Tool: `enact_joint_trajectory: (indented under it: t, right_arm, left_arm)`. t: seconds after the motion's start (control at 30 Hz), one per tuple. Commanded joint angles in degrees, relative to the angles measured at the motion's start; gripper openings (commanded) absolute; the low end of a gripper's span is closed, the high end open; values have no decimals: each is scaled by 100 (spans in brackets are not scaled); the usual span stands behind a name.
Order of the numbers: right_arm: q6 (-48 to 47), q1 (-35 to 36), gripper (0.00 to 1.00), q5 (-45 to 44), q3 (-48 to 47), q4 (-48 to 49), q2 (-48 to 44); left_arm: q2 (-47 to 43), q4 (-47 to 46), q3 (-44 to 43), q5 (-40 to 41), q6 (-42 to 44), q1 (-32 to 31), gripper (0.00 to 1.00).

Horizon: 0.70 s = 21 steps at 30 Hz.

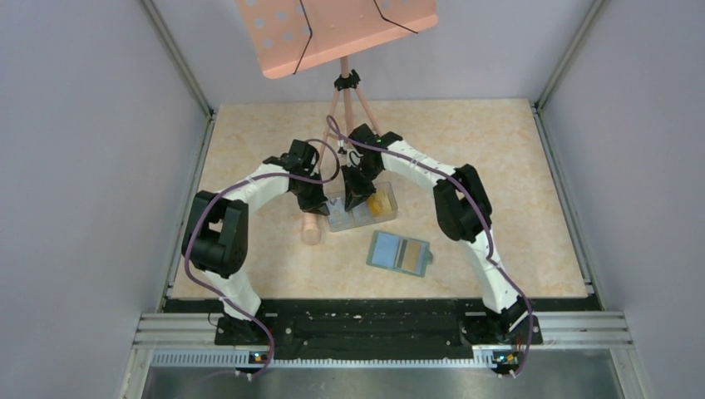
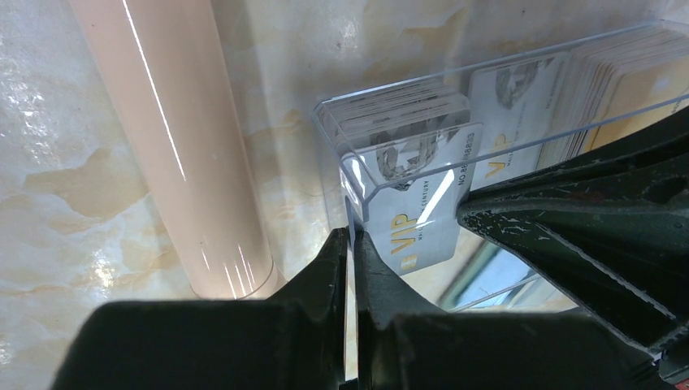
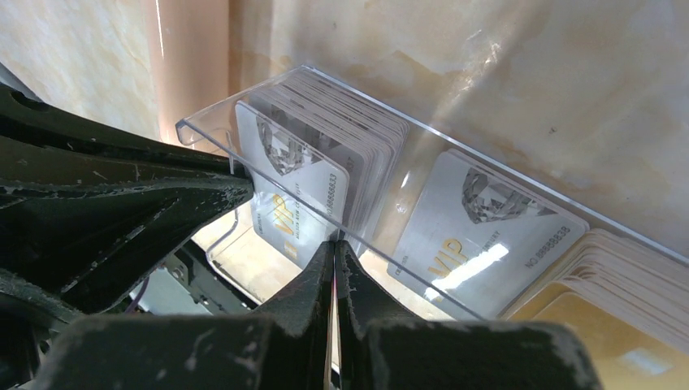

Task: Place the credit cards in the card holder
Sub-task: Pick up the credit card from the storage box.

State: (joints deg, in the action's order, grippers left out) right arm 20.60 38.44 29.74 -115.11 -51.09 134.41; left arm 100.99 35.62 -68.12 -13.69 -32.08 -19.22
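Observation:
A clear plastic box point(image 1: 349, 224) holds stacks of credit cards: white-grey VIP cards point(image 2: 422, 219) point(image 3: 301, 195) and orange-yellow ones point(image 1: 382, 205) point(image 3: 601, 325). My left gripper point(image 1: 324, 206) point(image 2: 351, 244) is shut on the box's thin end wall point(image 2: 520, 146) at a corner. My right gripper point(image 1: 356, 204) point(image 3: 335, 248) is shut on the edge of the front card of the upright VIP stack. The card holder point(image 1: 399, 253) lies open and flat on the table, nearer than the box, showing pale blue sleeves and a card-coloured pocket. No card is in my left gripper.
A peach tube point(image 1: 310, 230) point(image 2: 187, 146) lies just left of the box, close to my left fingers. A peach perforated board point(image 1: 332, 29) on a tripod point(image 1: 345, 100) stands at the back. Grey walls close in the marbled table on both sides.

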Motion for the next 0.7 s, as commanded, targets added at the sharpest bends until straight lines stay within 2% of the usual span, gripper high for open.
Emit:
enact_joint_trajectory:
  t: [0.0, 0.2, 0.33, 0.5, 0.67]
  right_arm:
    - [-102, 226, 0, -121, -384, -159, -246]
    - [-180, 304, 0, -274, -493, -284, -247]
    - [-143, 314, 0, -43, -500, -204, -287]
    - [289, 306, 0, 528, -13, 496, -559]
    - [698, 275, 8, 1081, 436, 1147, -695]
  left_arm:
    - [17, -314, 190, -291, -114, -242, 0]
    - [-19, -316, 241, -275, -128, -257, 0]
    - [-28, -319, 259, -269, -130, -270, 0]
    - [-12, -326, 274, -300, -125, -270, 0]
    - [-22, -324, 273, -313, -93, -270, 0]
